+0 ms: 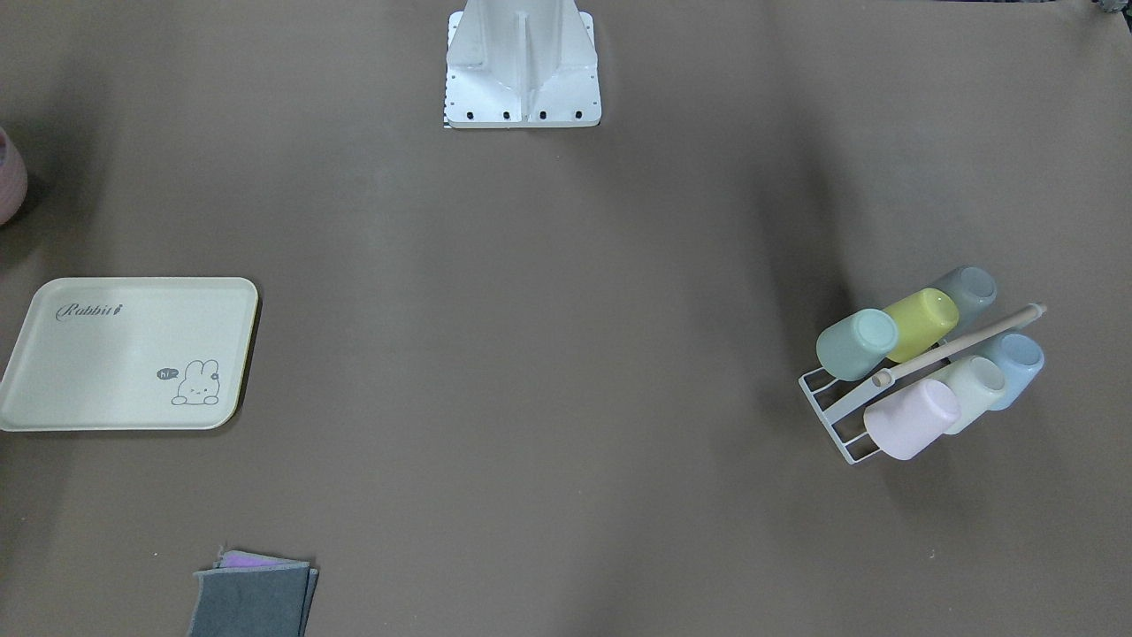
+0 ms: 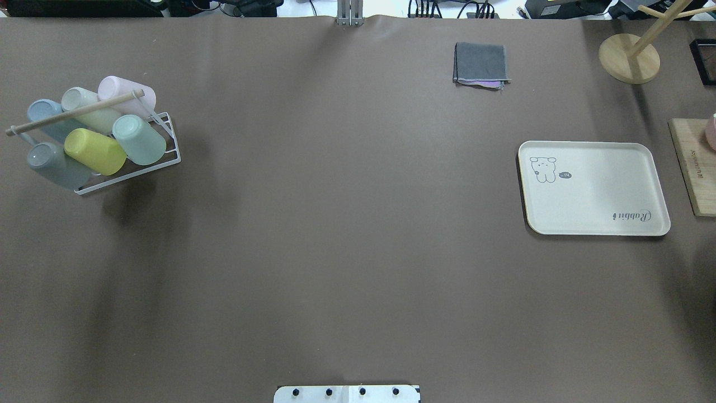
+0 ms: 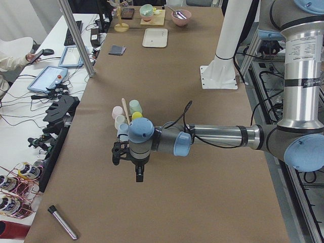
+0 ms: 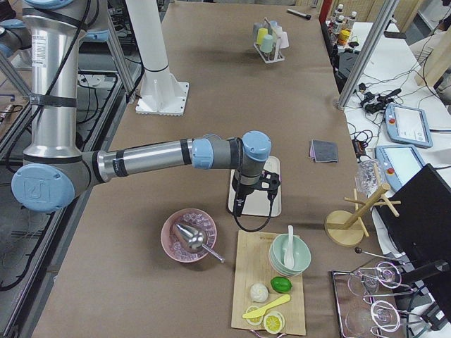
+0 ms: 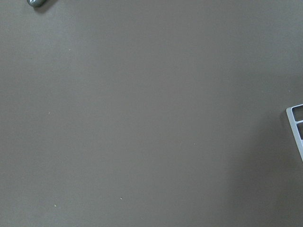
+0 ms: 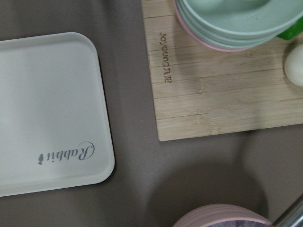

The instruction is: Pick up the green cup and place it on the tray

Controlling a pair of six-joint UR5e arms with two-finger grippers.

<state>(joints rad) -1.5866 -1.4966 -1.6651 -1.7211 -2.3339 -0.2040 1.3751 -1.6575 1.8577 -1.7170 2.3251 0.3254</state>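
Brown matte sheeting covers the whole table (image 1: 548,372). The green cup (image 1: 856,345) stands upside down in a white wire rack (image 1: 831,416) at the table's end on the robot's left, its base pointing up and outward. It is the end cup of a row, touching the yellow-green cup (image 1: 921,323), with the grey cup (image 1: 966,294) beyond that. A wooden rod (image 1: 959,345) runs along the top of the rack. On the rod's other side sit a pink cup (image 1: 911,418), a cream cup (image 1: 973,387) and a blue cup (image 1: 1015,364).

The tray (image 1: 133,354) lies flat at the opposite end, well apart from the rack, with nothing on it. A folded grey cloth (image 1: 252,600) rests near it, and a wooden board (image 6: 213,90) carrying stacked bowls (image 6: 232,21) lies just beside its short edge.

The left gripper (image 3: 138,175) hangs above bare table near the rack, touching nothing. The right gripper (image 4: 239,206) hangs over the tray's end nearest the board. Each shows only in a side view, but their fingers are spread.
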